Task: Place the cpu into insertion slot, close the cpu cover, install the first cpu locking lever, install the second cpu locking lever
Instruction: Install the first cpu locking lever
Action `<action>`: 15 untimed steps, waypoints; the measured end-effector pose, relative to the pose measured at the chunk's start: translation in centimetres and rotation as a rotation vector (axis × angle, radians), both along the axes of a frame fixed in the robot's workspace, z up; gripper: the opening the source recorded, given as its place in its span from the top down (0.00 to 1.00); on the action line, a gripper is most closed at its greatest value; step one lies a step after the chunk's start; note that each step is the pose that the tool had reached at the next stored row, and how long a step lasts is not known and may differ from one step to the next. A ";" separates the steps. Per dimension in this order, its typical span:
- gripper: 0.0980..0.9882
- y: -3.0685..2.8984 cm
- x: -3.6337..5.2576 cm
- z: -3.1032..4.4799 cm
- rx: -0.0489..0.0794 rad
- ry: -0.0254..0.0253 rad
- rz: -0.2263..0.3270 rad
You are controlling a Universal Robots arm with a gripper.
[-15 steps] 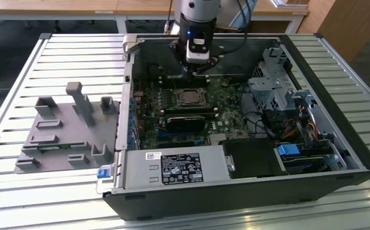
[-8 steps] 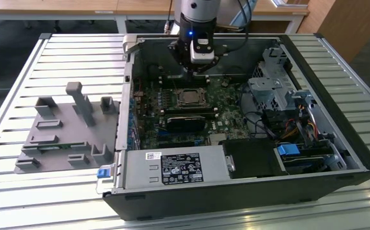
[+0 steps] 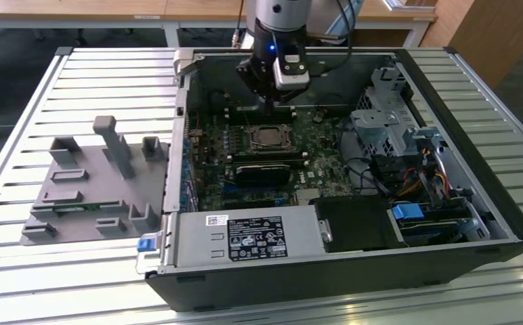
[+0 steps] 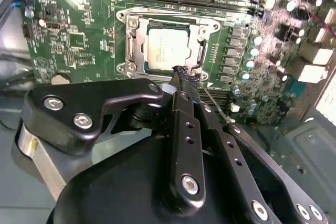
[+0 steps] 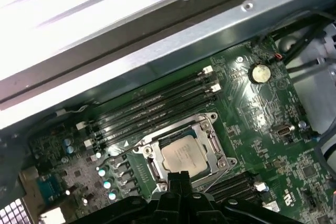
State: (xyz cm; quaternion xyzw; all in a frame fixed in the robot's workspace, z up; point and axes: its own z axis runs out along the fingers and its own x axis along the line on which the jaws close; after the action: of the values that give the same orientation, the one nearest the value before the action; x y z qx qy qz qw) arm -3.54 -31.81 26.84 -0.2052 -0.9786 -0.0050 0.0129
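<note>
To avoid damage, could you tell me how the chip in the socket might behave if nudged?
The chip looks flat and rigid, so it probably won't bend or roll. The metal frame lies around it, so a nudge likely won't shift it.

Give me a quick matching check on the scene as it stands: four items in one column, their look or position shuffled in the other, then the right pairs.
Items
1. cpu
2. cpu cover
3. gripper
4. power-supply box

Descriptions
A. silvery frame lying down around a pale square
B. pale metal face showing through a cut-out
C. grey, with a printed label on top
D. black, tip at the frame's edge

Pairs: 1-B, 2-A, 3-D, 4-C
</note>
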 end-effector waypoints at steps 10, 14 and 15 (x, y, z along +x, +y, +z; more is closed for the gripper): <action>0.99 0.00 0.00 -0.01 0.000 0.0000 0.167; 0.99 0.00 0.00 -0.02 0.000 0.0000 0.237; 0.99 0.00 0.00 -0.01 0.000 0.0000 0.253</action>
State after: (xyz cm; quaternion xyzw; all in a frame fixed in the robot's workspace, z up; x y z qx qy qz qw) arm -3.54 -31.81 26.82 -0.0802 -0.9967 -0.0033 0.0134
